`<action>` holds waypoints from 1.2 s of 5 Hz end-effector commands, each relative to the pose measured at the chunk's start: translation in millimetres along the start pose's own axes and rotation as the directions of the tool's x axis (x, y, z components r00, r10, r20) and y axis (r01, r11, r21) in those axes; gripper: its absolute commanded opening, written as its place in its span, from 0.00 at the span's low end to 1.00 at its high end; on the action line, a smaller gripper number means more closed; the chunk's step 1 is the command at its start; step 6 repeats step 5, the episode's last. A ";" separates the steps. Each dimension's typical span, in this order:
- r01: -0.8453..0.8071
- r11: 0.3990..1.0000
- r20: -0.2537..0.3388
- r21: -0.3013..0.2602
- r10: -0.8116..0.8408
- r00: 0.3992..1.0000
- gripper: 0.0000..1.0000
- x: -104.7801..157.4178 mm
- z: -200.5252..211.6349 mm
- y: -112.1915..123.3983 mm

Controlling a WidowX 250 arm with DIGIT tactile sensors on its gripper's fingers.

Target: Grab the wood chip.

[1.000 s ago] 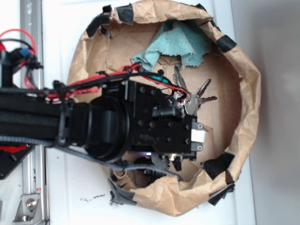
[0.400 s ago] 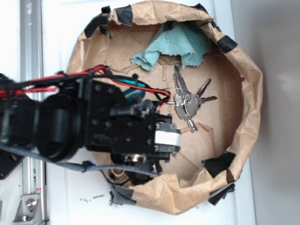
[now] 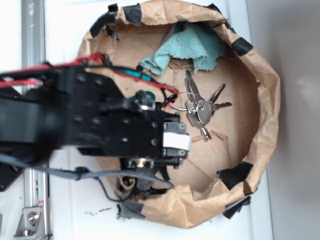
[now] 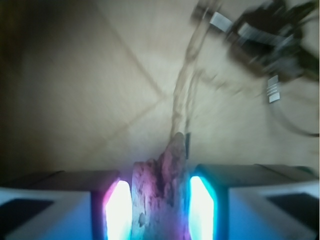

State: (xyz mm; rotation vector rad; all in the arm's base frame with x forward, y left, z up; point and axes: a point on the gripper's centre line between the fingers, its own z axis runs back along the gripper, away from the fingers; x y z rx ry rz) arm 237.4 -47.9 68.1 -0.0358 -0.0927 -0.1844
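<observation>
The wood chip [image 4: 161,190] is a rough brown streaky sliver standing between my two lit finger pads [image 4: 119,210] in the wrist view. My gripper [image 4: 160,210] is shut on it, and its pointed end sticks out past the fingertips above the brown paper floor [image 4: 100,90]. In the exterior view the gripper [image 3: 144,174] sits under the black wrist block at the near left of the paper bowl, and the chip itself is hidden there.
A bunch of keys [image 3: 200,111] lies mid-bowl, blurred at the top right of the wrist view [image 4: 265,35]. A teal cloth [image 3: 187,47] lies at the far side. The crumpled paper wall [image 3: 265,100] with black tape patches [image 3: 234,175] rings the floor. A metal rail [image 3: 32,30] runs along the left.
The arm has drawn back to the left, away from the keys, and looms larger in the exterior view. The keys and cloth have not moved.
</observation>
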 end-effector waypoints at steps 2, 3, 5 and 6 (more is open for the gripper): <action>-0.149 0.963 0.183 0.223 0.109 0.977 0.00 -5.6 83.9 17.7; -0.172 0.973 0.118 0.156 0.155 0.981 0.00 -1.4 92.4 25.2; -0.198 0.965 0.113 0.171 0.180 0.977 0.00 0.6 70.6 25.9; -0.198 0.965 0.113 0.171 0.180 0.977 0.00 0.6 70.6 25.9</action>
